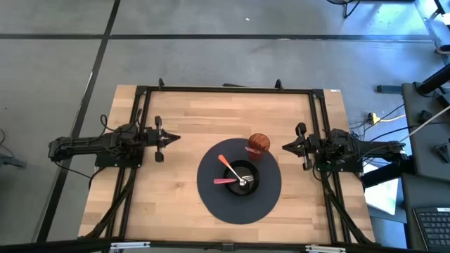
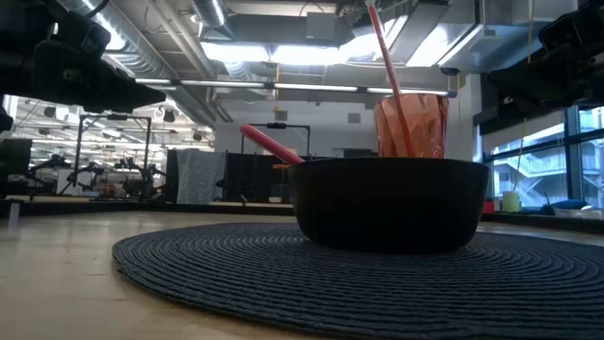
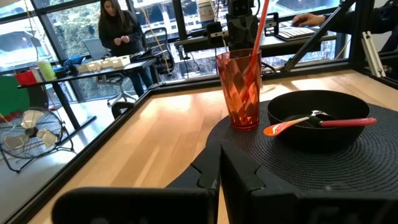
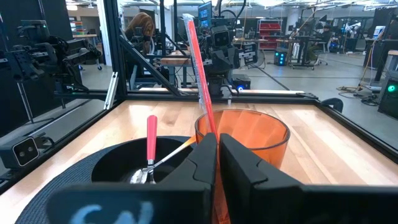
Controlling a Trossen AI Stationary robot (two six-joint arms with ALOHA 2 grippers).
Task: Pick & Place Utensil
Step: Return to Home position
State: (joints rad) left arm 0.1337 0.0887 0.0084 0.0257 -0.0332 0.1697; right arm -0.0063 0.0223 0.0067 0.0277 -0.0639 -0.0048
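A black bowl [image 1: 241,178] sits on a round dark woven placemat [image 1: 211,197]. Two utensils lie in it, heads in the bowl: one with a red handle [image 1: 225,181], one with an orange handle [image 1: 227,164], both handles sticking out over the rim. An orange faceted cup [image 1: 258,145] with a red straw [image 3: 261,25] stands on the mat's far edge. My left gripper [image 1: 174,138] hovers shut at the table's left, pointing at the mat. My right gripper [image 1: 285,147] hovers shut at the right, beside the cup.
A black metal frame [image 1: 225,89] runs around the table's far and side edges. Bare wood lies left and near of the mat. In the room beyond, a person stands at a desk [image 3: 118,31], and other robot rigs show.
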